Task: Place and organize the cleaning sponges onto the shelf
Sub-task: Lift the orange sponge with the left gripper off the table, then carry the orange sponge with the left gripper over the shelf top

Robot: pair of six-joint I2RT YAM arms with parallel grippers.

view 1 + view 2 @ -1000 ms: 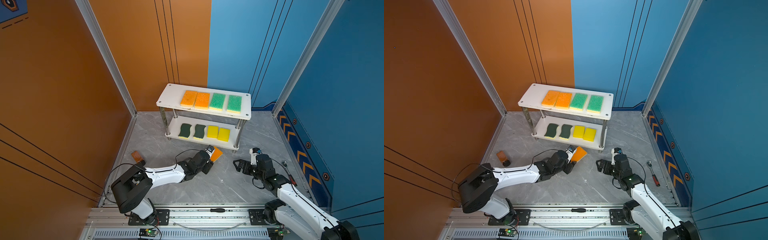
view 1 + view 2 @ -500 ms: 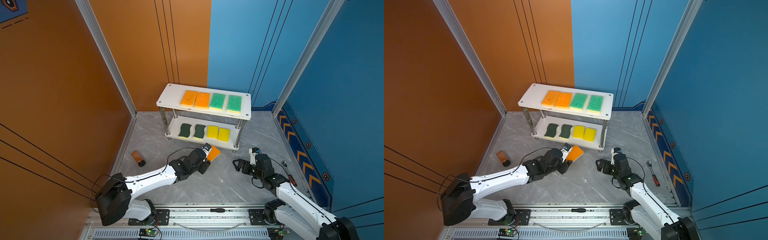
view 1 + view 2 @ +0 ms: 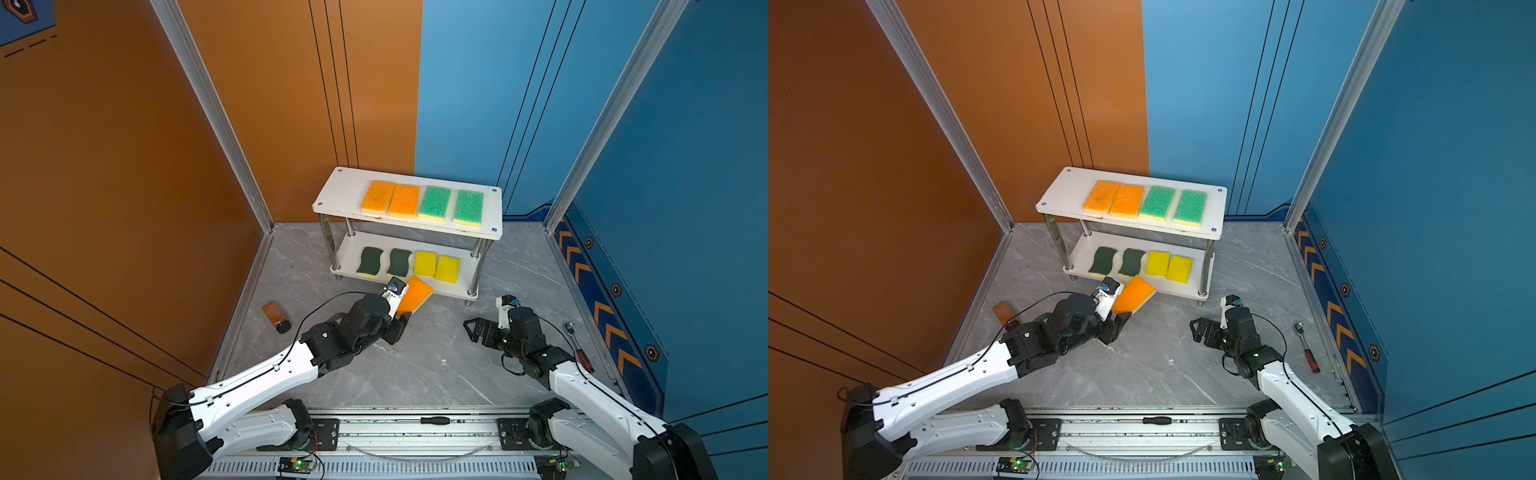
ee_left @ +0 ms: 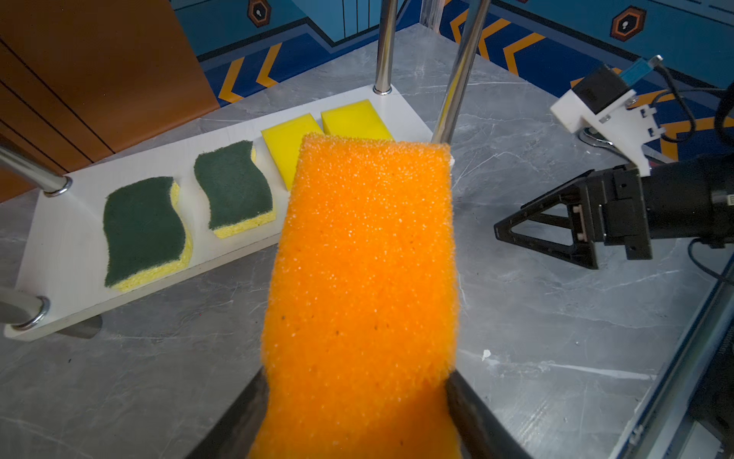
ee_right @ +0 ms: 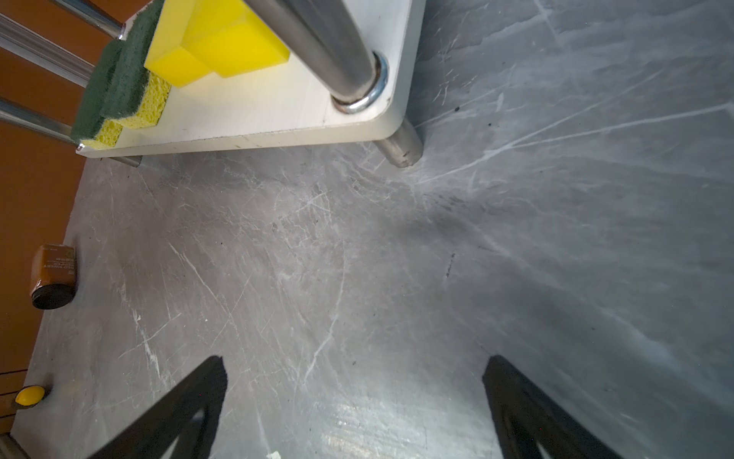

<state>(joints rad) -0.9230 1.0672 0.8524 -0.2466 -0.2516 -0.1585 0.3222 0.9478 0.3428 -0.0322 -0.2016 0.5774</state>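
Note:
The shelf (image 3: pixel 340 191) stands at the back of the grey floor. Its top board carries two orange sponges (image 3: pixel 390 198) and two light-green ones (image 3: pixel 451 204). On its lower board (image 4: pixel 71 238) lie two dark-green wavy sponges (image 3: pixel 384 262) and two yellow ones (image 3: pixel 436 266). My left gripper (image 3: pixel 402 319) is shut on the near end of a third orange sponge (image 4: pixel 365 258). That sponge is tilted upward, its far end over the lower board's front edge (image 3: pixel 1133 293). My right gripper (image 3: pixel 473 328) hovers low over the floor right of it, open and empty (image 5: pixel 353 365).
A brown bottle (image 3: pixel 275 316) lies by the left wall. A ratchet wrench with a red handle (image 3: pixel 577 347) lies by the right wall. A black screwdriver (image 3: pixel 434 420) rests on the front rail. The shelf's front right post (image 5: pixel 399 149) stands just ahead of the right gripper.
My left arm has carried the orange sponge up and a little to the left. The right arm has stayed in place.

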